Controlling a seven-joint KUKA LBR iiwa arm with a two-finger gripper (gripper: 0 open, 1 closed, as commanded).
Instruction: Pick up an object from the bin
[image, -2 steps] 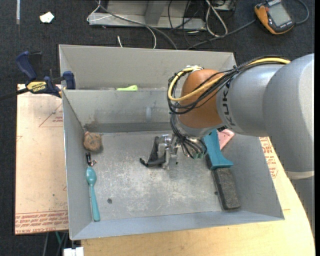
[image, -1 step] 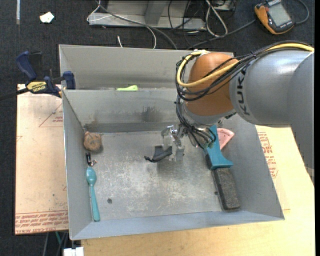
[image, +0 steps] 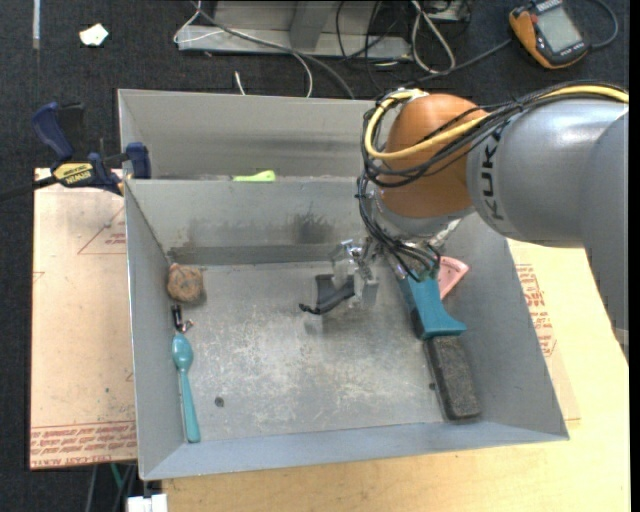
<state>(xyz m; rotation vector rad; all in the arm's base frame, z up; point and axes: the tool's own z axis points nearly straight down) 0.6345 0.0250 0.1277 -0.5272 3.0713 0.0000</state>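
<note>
Grey metal bin (image: 300, 395), floor scuffed and dull, walls sloping. Gripper (image: 358, 280), bright metal under the arm's smooth orange cover and looped cables, hangs low toward 12 o'clock of the floor. How wide it stands cannot be told. A small black angular piece (image: 335, 291), matt with a bent shape, sits at the gripper's 8 o'clock, touching it or just beside it; whether it is gripped cannot be told. Brush (image: 435, 312) at 3 o'clock: smooth teal handle and a rough dark grey oblong block, lying lengthwise along the right wall. Pink flat piece (image: 454, 274) just beside the handle, at 2 o'clock. Brown knobbly lump (image: 185, 283), stone-like, at 10 o'clock by the left wall. Below it are a tiny black bit (image: 181, 322) and a slim teal plastic spoon (image: 187, 395) at 8 o'clock.
</note>
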